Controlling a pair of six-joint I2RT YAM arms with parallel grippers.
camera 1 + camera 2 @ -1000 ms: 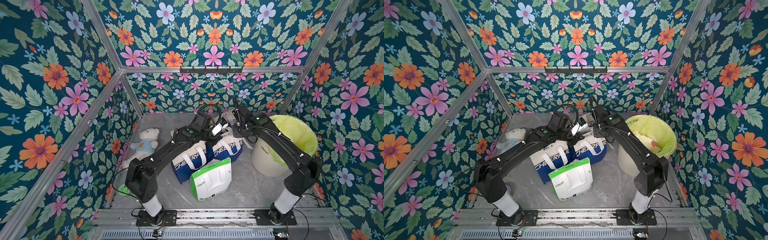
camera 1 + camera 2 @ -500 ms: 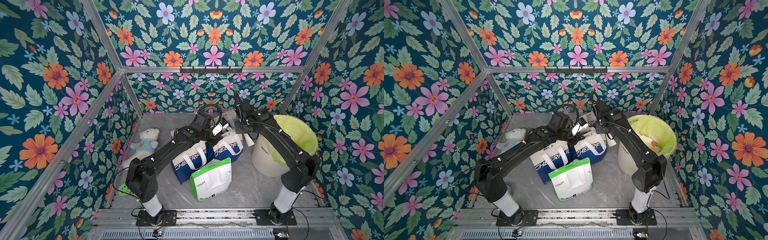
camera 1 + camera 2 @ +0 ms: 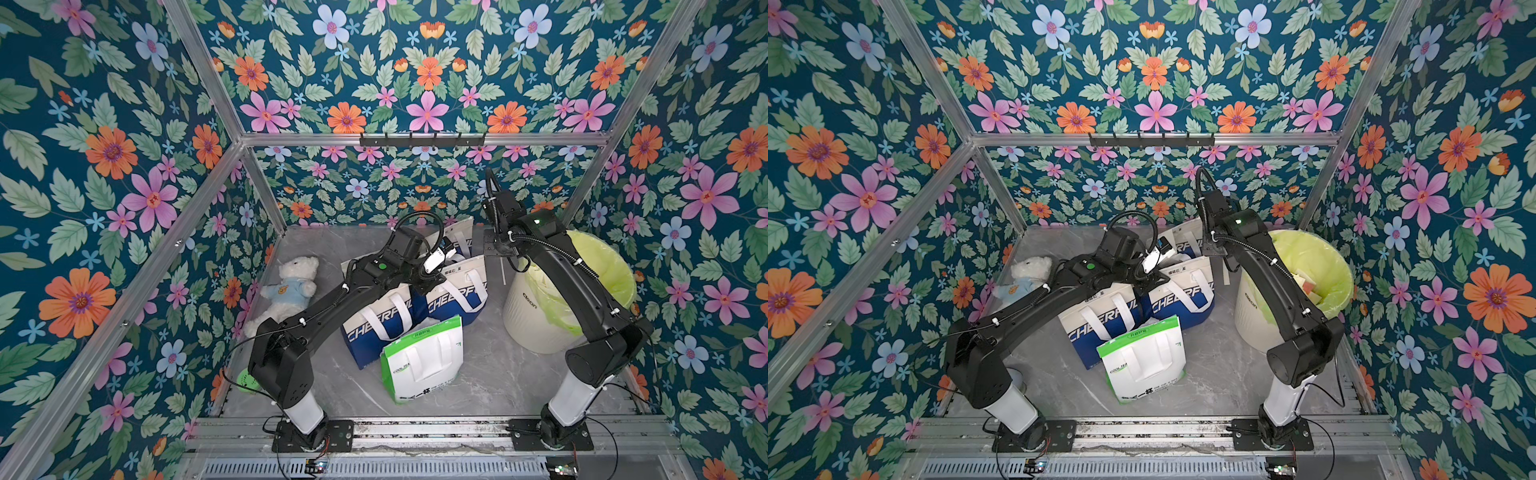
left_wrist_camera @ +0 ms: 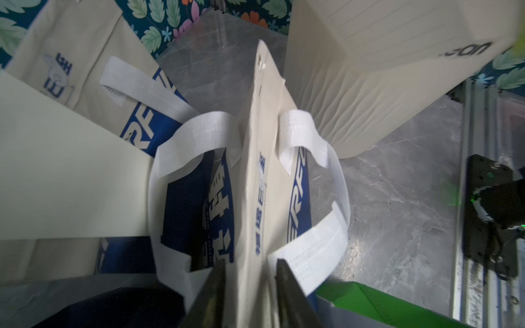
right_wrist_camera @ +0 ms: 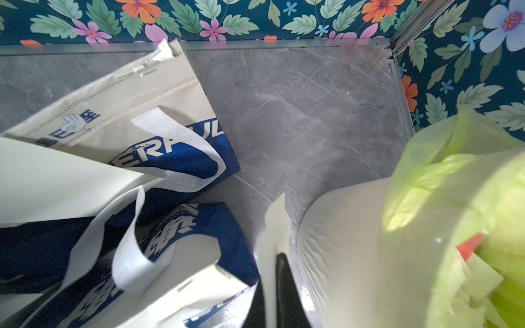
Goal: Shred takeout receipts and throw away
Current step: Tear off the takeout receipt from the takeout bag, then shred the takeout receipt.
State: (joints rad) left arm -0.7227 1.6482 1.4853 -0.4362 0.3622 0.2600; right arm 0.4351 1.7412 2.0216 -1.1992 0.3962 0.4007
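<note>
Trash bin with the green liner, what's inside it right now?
In the trash bin, the green liner holds pale paper scraps and one reddish piece. The right arm covers part of the opening in both top views, and the bottom is hidden.

Your left arm (image 3: 332,303) and right arm (image 3: 582,291), seen from above: glossy black links with rounded joint housings, each rising from a white column (image 3: 303,411) fixed to a black base plate (image 3: 311,436), at seven and five o'clock on the floor. Screw heads (image 4: 497,259) dot the right plate. A green light (image 3: 381,266) glows on each forearm. Ribbed black cable (image 3: 415,216) arcs above each wrist and is pinned along the links by white ties (image 3: 302,321). A white block (image 3: 434,262) sits at the left wrist. The left gripper (image 4: 250,286) ends in two dark, tapering fingers (image 4: 211,295).
</note>
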